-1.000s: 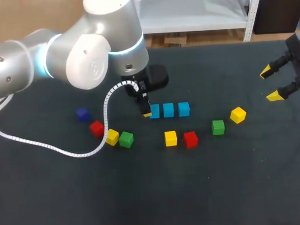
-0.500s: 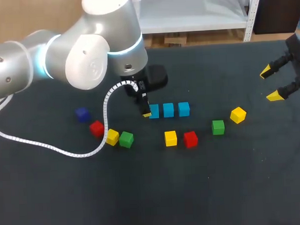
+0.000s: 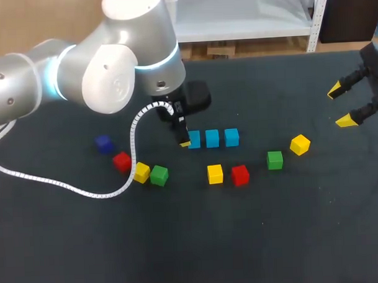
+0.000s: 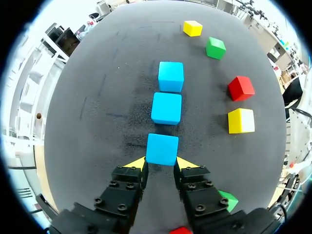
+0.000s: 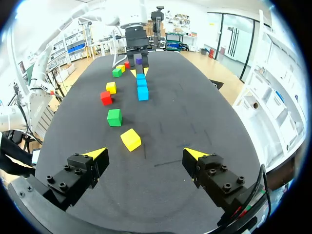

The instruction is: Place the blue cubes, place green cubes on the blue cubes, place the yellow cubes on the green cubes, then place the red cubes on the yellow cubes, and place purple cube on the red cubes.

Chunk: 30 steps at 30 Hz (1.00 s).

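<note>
The blue row looks laid, so I judge that the green cubes come next. The move turns on which arm is nearer to which.

On the near side, the left green cube (image 3: 158, 175) lies just beside a yellow cube (image 3: 141, 172). It is to the near left of the left tool (image 3: 184, 141), the closer of the two tools. The right green cube (image 3: 275, 159) sits between a red cube (image 3: 240, 174) and another yellow cube (image 3: 299, 144). That one lies closer to the right tool (image 3: 340, 106).

Farther back, three blue cubes (image 3: 212, 138) stand on the surface (image 3: 273, 238) in a row running left to right, close together. The left tool is down at the left blue cube (image 4: 162, 148). I cannot tell whether it pinches that cube or merely stands against it.

The right tool hangs spread wide over the far right of the surface, well apart from every cube.

In the left wrist view, only a corner of the left green cube (image 4: 227, 200) shows past the tool's body. In the head view, the left arm (image 3: 112, 69) covers much of the far left of the surface. The purple cube (image 3: 103, 143) is dark and could pass for blue.
</note>
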Motion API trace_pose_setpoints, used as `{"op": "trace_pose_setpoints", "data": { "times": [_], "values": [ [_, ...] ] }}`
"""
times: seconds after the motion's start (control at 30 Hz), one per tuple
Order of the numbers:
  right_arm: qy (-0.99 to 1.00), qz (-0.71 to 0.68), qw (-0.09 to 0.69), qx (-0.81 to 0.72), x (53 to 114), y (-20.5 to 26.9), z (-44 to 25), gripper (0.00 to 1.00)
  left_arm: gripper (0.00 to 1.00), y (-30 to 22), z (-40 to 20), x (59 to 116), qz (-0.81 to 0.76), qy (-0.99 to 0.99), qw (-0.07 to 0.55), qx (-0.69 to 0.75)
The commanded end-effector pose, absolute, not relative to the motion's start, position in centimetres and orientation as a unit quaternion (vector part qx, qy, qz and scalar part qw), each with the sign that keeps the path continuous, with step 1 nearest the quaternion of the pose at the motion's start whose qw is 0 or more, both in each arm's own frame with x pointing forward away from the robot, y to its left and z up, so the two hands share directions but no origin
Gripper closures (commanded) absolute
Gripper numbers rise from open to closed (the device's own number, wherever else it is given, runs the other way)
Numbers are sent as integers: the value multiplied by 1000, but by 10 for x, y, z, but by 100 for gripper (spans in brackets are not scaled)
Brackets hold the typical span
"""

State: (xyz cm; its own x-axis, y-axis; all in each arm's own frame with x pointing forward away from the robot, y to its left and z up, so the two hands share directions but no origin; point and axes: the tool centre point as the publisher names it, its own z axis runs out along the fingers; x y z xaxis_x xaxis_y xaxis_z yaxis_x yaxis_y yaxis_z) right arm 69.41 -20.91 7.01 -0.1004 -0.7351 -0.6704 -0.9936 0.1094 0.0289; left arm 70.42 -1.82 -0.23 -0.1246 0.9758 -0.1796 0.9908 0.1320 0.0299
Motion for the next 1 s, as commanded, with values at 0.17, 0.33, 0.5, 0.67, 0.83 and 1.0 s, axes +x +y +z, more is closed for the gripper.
{"op": "trace_pose_setpoints", "data": {
  "times": [0.17, 0.33, 0.5, 0.67, 0.83, 1.0],
  "values": [
    [698, 250, 259, -619, 694, -209, 70, 0, 100, -20, -4, 706, -54, 749, 78, 655],
    [698, 250, 259, -619, 694, -209, 70, 0, 90, -20, -5, 706, -55, 749, 79, 656],
    [698, 250, 259, -619, 694, -209, 70, 0, 87, -20, -5, 706, -54, 749, 79, 656],
    [698, 250, 259, -619, 694, -209, 70, 0, 81, -20, -6, 707, -55, 749, 79, 655],
    [698, 250, 259, -619, 694, -209, 70, 0, 71, -19, -6, 707, -56, 750, 78, 655],
    [698, 250, 259, -619, 694, -209, 70, 0, 55, -19, -6, 708, -56, 749, 78, 655]
  ]
}}
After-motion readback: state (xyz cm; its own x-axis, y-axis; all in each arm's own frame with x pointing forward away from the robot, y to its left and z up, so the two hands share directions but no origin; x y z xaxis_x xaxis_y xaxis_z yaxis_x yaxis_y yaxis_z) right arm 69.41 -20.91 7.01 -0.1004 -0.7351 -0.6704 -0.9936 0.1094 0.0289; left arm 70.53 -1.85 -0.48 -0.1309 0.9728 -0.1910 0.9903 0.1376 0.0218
